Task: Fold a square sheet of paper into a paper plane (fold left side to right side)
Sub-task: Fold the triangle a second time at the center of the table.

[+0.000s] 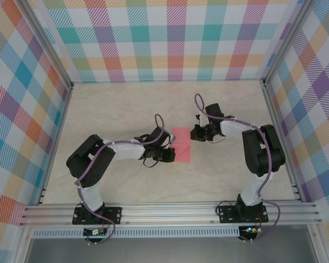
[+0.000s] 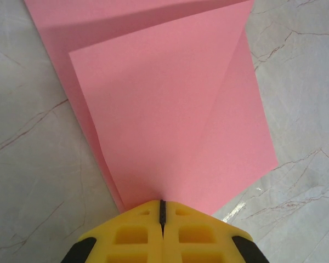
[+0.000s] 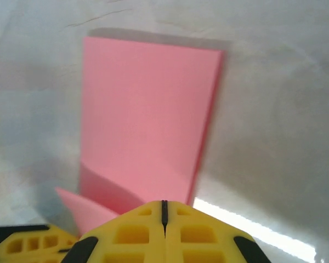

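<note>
The square sheet of paper [image 1: 182, 143] is salmon pink and lies folded into a tall rectangle in the middle of the table. My left gripper [image 1: 167, 154] is at its lower left edge. In the left wrist view the jaws [image 2: 162, 204] are shut where the top layer [image 2: 170, 109] meets them, and that layer is lifted with a diagonal crease. My right gripper [image 1: 197, 134] is shut at the sheet's upper right edge. In the right wrist view its tips [image 3: 164, 204] sit over the paper's [image 3: 148, 120] near end, with a raised flap [image 3: 85, 211] to the left.
The tabletop [image 1: 126, 104] is pale marble-patterned and bare around the sheet. Checked walls [image 1: 170, 38] close in the back and both sides. An aluminium rail [image 1: 170, 211] carrying both arm bases runs along the near edge.
</note>
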Robot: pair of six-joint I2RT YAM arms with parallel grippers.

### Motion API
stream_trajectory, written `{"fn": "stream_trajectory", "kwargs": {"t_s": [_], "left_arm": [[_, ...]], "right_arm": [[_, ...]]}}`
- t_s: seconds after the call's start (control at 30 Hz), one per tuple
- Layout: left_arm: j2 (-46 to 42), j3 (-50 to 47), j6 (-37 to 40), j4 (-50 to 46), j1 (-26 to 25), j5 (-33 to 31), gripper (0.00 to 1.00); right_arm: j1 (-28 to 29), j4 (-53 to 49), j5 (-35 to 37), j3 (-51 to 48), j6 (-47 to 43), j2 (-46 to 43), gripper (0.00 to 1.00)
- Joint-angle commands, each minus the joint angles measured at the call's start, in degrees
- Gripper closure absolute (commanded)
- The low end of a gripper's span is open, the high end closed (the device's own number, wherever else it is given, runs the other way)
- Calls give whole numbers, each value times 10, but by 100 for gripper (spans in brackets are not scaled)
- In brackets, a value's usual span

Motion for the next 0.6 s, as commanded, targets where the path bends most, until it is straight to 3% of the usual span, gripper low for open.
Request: {"fn": "stream_trajectory", "kwargs": {"t_s": [0.0,0.2,0.57], "left_arm": [[-6,-6,-4,-53,3,-19,100],[-3,3,-2,-55,3,-15,100],[-12,48,14,-66,3,13,97]], "right_arm": [[23,21,-51,-33,22,-40,100],[64,83,-88,-73,70,-8,100],[62,20,-6,-55,49,32,100]]}}
